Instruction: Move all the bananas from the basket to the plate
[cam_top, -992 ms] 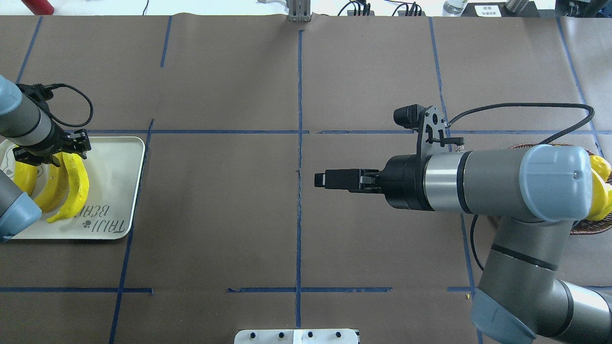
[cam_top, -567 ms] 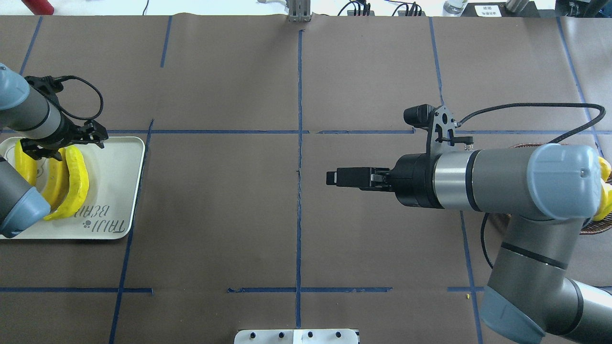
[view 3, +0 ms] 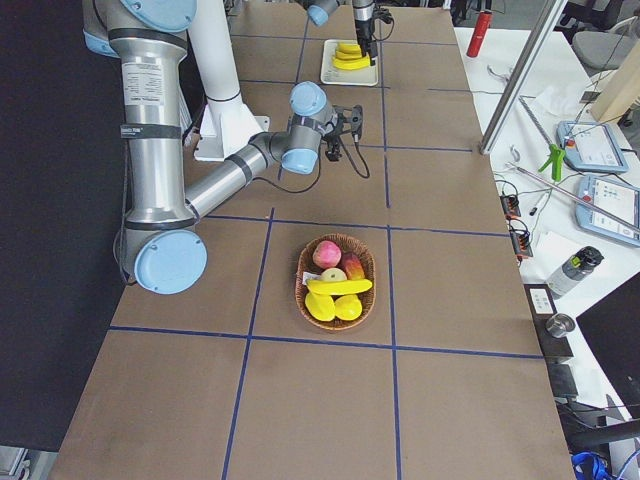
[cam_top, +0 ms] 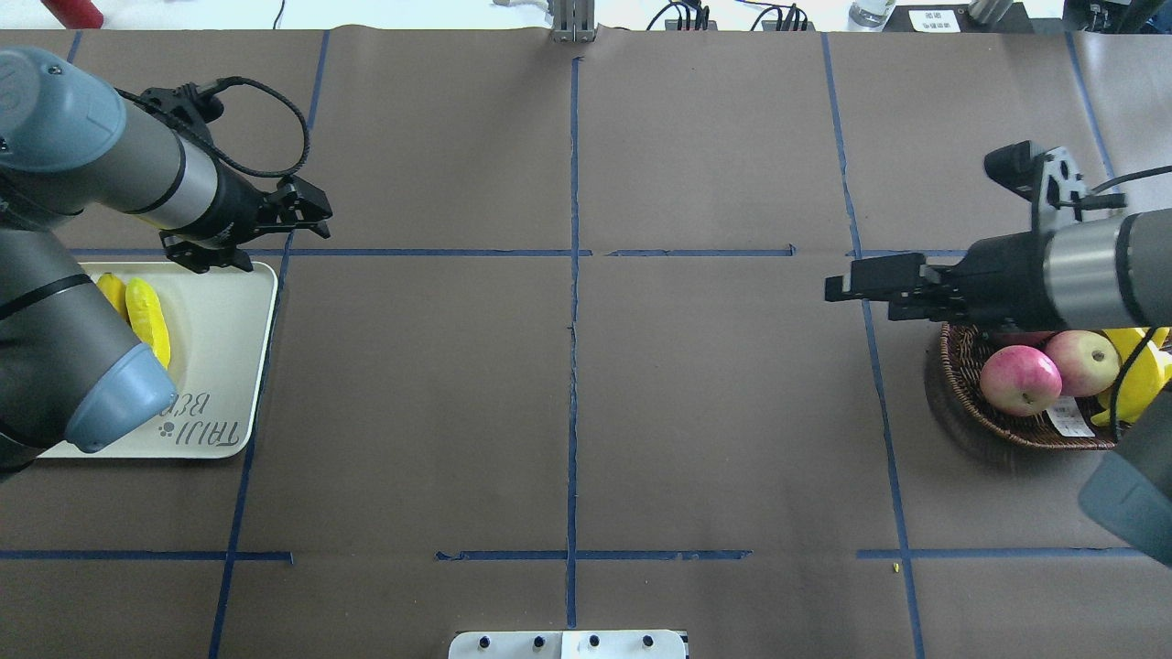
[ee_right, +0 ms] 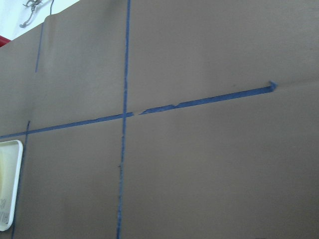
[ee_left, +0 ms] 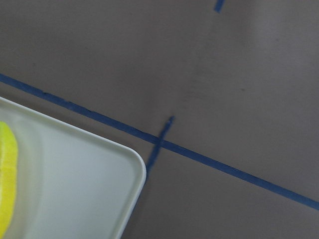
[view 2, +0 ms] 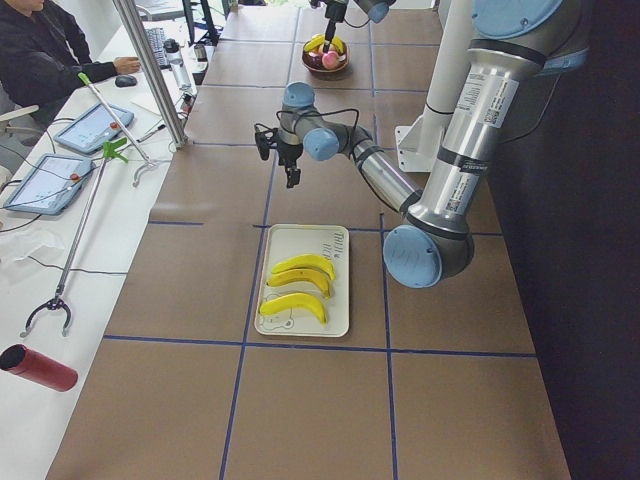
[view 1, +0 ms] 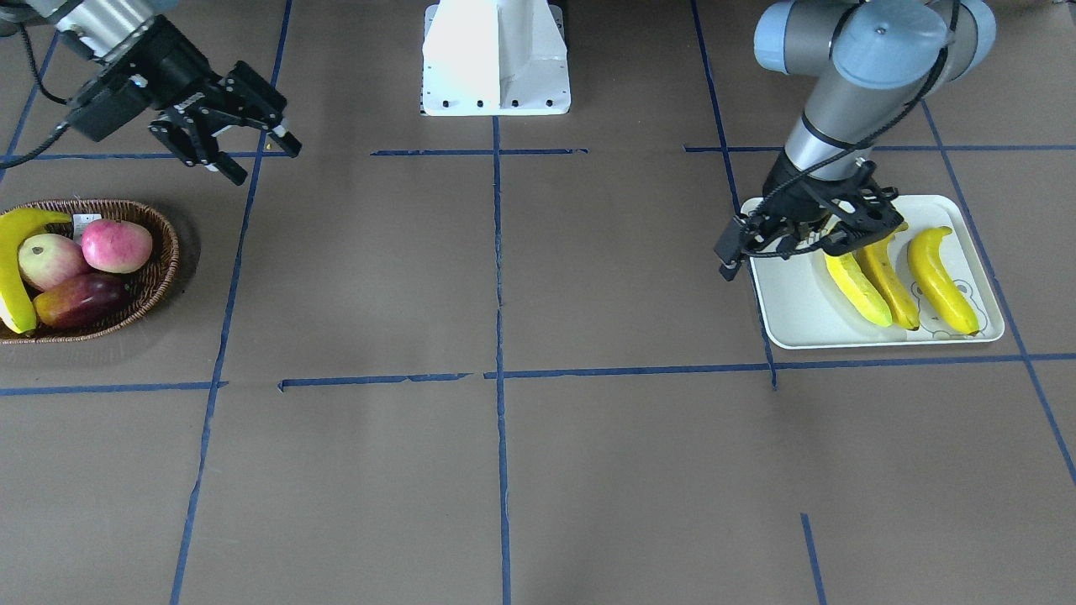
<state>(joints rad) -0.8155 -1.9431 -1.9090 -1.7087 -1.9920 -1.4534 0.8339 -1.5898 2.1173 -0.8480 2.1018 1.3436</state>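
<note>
Three yellow bananas (view 1: 941, 277) lie side by side on the white plate (view 1: 790, 311); in the overhead view my left arm hides all but two bananas (cam_top: 146, 316) on the plate (cam_top: 229, 348). My left gripper (view 1: 807, 239) hangs open and empty above the plate's corner, also seen as the left gripper (cam_top: 261, 238) from above. One banana (view 1: 13, 269) rests in the wicker basket (view 1: 160, 269). My right gripper (view 1: 265, 164) is open and empty, raised beside the basket (cam_top: 961, 403); overhead, the right gripper (cam_top: 833, 288) sits just left of it.
Two red-pink apples (view 1: 118, 245) and a dark mango (view 1: 80, 301) share the basket. The white robot base (view 1: 496, 59) stands at the robot's table edge. Blue tape lines (cam_top: 573, 275) cross the brown table. A person (view 2: 40, 50) sits at a side desk.
My left gripper lifted off the bananas and moved to the plate's far right corner. My right gripper drew back from the table's centre to the basket's edge, uncovering the apples.
</note>
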